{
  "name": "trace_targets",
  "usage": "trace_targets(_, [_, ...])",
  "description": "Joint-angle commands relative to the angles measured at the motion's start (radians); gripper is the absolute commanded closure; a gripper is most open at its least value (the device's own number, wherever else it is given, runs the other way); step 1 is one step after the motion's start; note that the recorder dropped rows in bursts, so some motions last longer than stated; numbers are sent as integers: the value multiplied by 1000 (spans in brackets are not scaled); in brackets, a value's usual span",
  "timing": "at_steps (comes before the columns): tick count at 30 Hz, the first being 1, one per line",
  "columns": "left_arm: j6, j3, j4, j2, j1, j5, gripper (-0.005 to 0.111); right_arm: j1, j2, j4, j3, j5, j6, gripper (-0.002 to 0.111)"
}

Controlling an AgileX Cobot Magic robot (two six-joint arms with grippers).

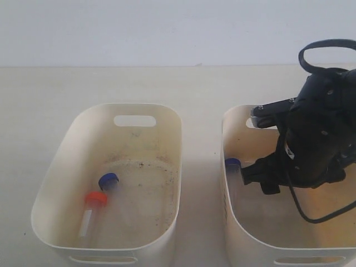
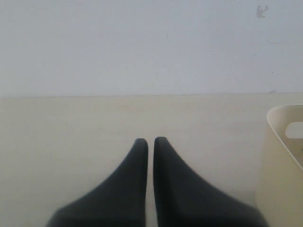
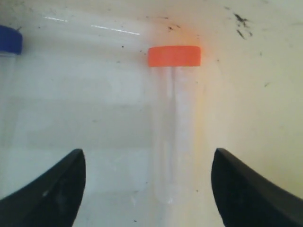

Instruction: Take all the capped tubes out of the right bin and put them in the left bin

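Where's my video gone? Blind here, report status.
Right gripper open over orange-capped tube in right bin. Left gripper shut, empty. Blue-capped tube alongside, not blocking.

Cream left bin, dark grime ring; yellowish right bin; orange cap; blue cap

Item counts, as I see them. Bins on the counter: two, left bin and right bin. Capped tubes: four, two blue-capped and two orange-capped. The left bin holds two, blue tube A and orange tube B. The right bin holds two, blue tube C and orange tube D.
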Motion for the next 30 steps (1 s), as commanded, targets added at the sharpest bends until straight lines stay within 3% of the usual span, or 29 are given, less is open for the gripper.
trace_targets(1, [-4, -2, -3, 4, -7, -7, 103, -19, 1, -19, 8, 95, 1, 38])
trace_targets(30, [-4, -2, -3, 4, -7, -7, 103, -17, 151, 1, 8, 49, -14, 38])
